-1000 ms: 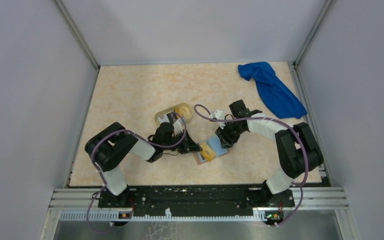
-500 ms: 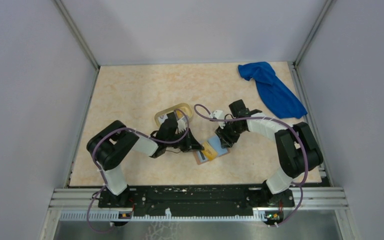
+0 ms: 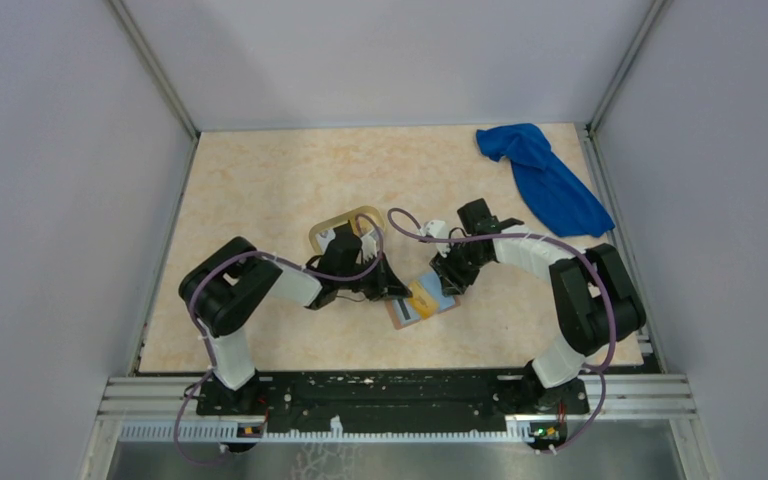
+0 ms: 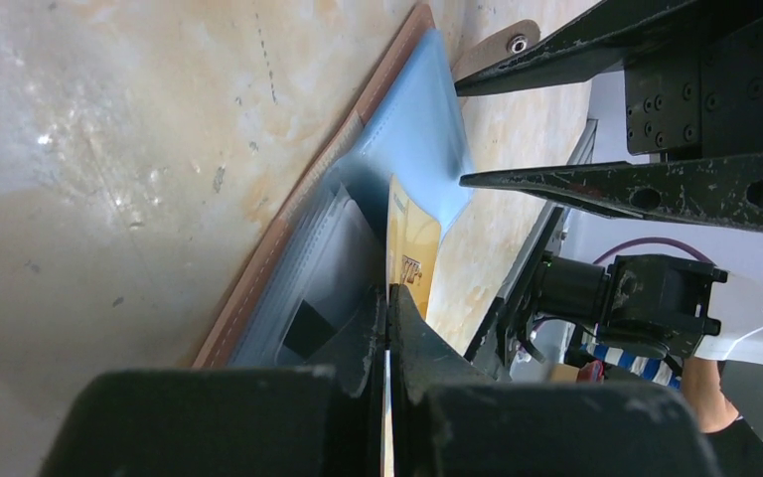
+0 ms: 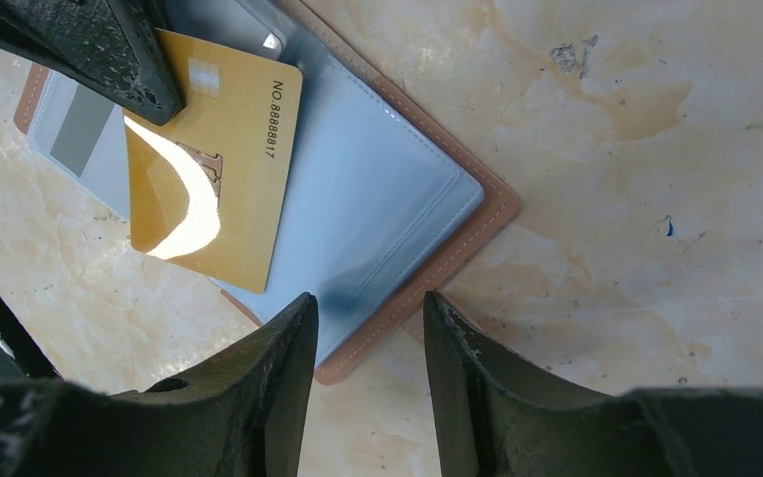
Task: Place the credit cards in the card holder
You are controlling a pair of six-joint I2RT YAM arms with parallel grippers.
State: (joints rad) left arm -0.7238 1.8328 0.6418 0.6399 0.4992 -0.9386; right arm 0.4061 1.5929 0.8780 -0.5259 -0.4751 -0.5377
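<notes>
The card holder (image 3: pixel 422 304) lies open on the table, tan outside, grey-blue slots inside. My left gripper (image 3: pixel 397 291) is shut on a yellow-orange credit card (image 3: pixel 420 297) and holds it nearly flat over the holder's inside. In the left wrist view the gripper (image 4: pixel 389 294) pinches the card (image 4: pixel 412 248) over the blue slots (image 4: pixel 407 129). My right gripper (image 3: pixel 448 282) is open at the holder's far right corner. In the right wrist view its jaws (image 5: pixel 368 310) stand either side of the holder's tan edge (image 5: pixel 477 227), beside the yellow card (image 5: pixel 221 169). A grey-white card (image 5: pixel 77 131) sits in a slot.
A pale yellow oval tray (image 3: pixel 332 226) with more cards (image 3: pixel 348 240) lies just behind my left gripper. A blue cloth (image 3: pixel 545 180) lies at the back right. Metal frame posts and grey walls bound the table.
My left gripper has moved right, carrying the yellow card further over the open card holder. My right gripper has stayed at the holder's corner.
</notes>
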